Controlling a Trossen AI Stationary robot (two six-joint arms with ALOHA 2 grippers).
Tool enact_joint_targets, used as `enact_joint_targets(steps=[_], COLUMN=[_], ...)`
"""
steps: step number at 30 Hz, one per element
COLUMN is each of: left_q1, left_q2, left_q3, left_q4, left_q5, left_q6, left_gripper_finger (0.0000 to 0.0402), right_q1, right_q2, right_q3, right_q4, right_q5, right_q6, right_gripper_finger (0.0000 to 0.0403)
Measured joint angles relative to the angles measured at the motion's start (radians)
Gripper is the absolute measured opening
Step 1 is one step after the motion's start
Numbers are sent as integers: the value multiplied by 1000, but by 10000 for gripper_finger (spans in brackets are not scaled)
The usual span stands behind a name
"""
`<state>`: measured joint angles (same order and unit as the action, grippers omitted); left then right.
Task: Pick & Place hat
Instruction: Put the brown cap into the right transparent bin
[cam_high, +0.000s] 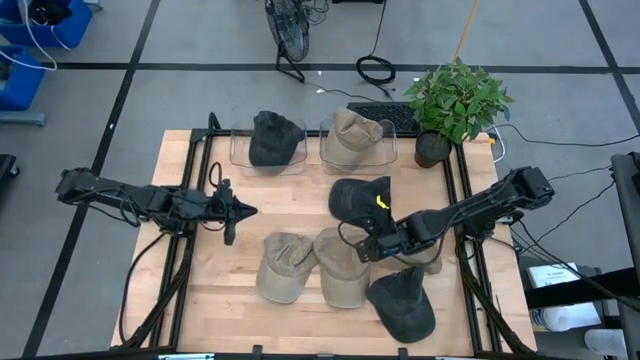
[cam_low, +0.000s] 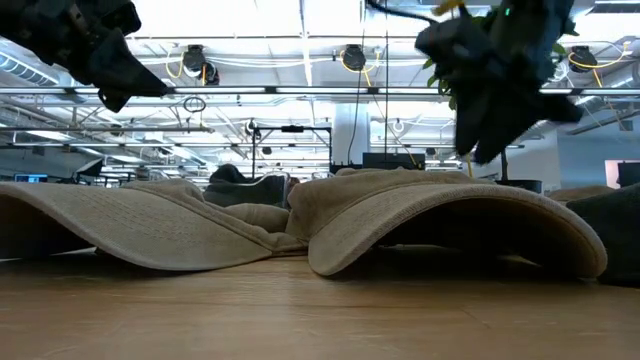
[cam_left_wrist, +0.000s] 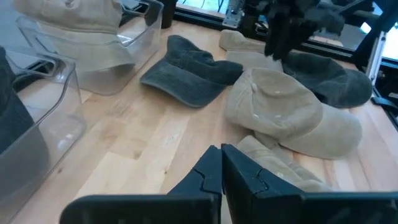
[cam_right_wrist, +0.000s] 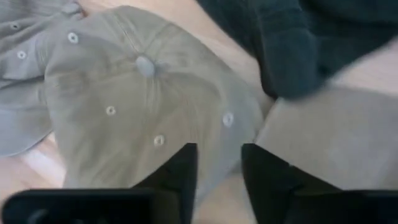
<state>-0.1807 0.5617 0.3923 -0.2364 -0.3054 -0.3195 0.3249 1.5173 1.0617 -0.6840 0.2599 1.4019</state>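
Take the potted green plant (cam_high: 455, 105) at the table's far right corner as your landmark. Just beside it, along the far edge, stand two clear plastic bins: the nearer one (cam_high: 357, 152) holds a tan cotton cap (cam_high: 356, 128), the farther one (cam_high: 268, 155) a dark charcoal cap (cam_high: 273, 137). From above you see your right gripper (cam_high: 368, 246) well in front of the plant, over the crown of a second tan cap (cam_high: 342, 267), between a dark cap with a yellow tag (cam_high: 360, 199) and another dark cap (cam_high: 404, 303) nearer the front edge. A third tan cap (cam_high: 283, 267) lies beside it, on the side away from the plant.

Your right wrist view shows that gripper's fingers (cam_right_wrist: 177, 171): parted, with the tan crown and its top button under them, nothing between them. Your left gripper (cam_high: 243, 211) hangs over bare wood, far across the table from the plant; its wrist view shows the fingers (cam_left_wrist: 208, 174) pressed together, empty. The low view gives caps lying on the boards and both grippers higher up.
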Motion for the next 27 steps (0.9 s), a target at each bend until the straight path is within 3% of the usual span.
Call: enact_joint_targets(steps=[6, 11, 18, 22, 27], left_q1=[23, 48, 70, 71, 70], left_q2=[0, 0, 1, 1, 1], left_q3=[0, 0, 0, 0, 0], left_q4=[0, 1, 2, 2, 2], left_q5=[0, -3, -11, -11, -11], left_q6=[-34, -81, -158, -216, -235], left_gripper_finger=[6, 15, 7, 14, 5], right_q1=[-44, -88, -149, -157, -161], right_q2=[-1, 0, -1, -1, -1], right_q3=[-88, -113, -112, -139, -235], right_q4=[112, 139, 217, 208, 358], right_q5=[-38, -59, -241, -238, -279], right_q6=[-197, -417, -682, -726, -735], right_gripper_finger=[217, 258, 260, 248, 237])
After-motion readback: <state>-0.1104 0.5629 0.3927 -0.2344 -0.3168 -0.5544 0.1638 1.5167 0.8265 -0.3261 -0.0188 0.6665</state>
